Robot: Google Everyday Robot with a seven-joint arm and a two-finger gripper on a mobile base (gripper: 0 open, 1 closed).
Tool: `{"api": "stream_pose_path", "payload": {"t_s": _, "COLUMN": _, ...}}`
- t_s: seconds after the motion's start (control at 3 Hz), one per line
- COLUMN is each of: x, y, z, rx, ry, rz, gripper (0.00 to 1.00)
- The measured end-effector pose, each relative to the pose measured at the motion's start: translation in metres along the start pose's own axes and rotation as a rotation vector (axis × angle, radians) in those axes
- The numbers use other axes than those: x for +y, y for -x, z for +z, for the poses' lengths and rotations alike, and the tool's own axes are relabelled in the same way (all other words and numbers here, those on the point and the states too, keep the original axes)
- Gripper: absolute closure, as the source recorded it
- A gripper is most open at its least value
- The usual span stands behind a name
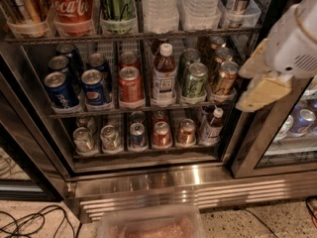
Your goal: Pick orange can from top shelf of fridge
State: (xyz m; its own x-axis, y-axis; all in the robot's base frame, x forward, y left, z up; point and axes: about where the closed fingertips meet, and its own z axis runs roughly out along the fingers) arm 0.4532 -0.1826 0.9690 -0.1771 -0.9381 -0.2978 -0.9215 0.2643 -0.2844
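Note:
The orange can (20, 4), shiny golden-orange, stands at the far left of the top shelf (133, 35) in a clear bin, cut off by the top edge of the view. To its right stand a red Coca-Cola can (72, 6), a green can (116, 1) and water bottles (159, 6). The fridge (148, 182) stands with its wire shelves in plain sight. My gripper (240, 90) hangs at the right on a white arm, level with the middle shelf. It is far right of and below the orange can, open and empty.
The middle shelf holds Pepsi cans (94, 86), a red can (130, 86), a brown bottle (164, 73), green cans and bronze cans (224, 78). Small cans fill the lower shelf. A dark door frame (257, 133) is at the right. A clear bin (148, 224) and cables (29, 222) lie on the floor.

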Motion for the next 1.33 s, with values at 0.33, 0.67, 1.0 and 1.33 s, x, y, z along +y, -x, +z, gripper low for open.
{"api": "stream_pose_path", "payload": {"t_s": 0.33, "x": 0.002, "y": 0.046, "z": 0.029, "rx": -0.135, "ry": -0.018, "rz": 0.008, "gripper": 0.65}}
{"api": "stream_pose_path", "payload": {"t_s": 0.67, "x": 0.008, "y": 0.095, "z": 0.057, "rx": -0.284, "ry": 0.003, "rz": 0.036, "gripper": 0.88}}
{"api": "stream_pose_path", "payload": {"t_s": 1.0, "x": 0.005, "y": 0.105, "z": 0.054, "rx": -0.316, "ry": -0.009, "rz": 0.043, "gripper": 1.0}}
{"api": "stream_pose_path", "payload": {"t_s": 1.33, "x": 0.005, "y": 0.105, "z": 0.054, "rx": -0.316, "ry": -0.009, "rz": 0.043, "gripper": 1.0}}
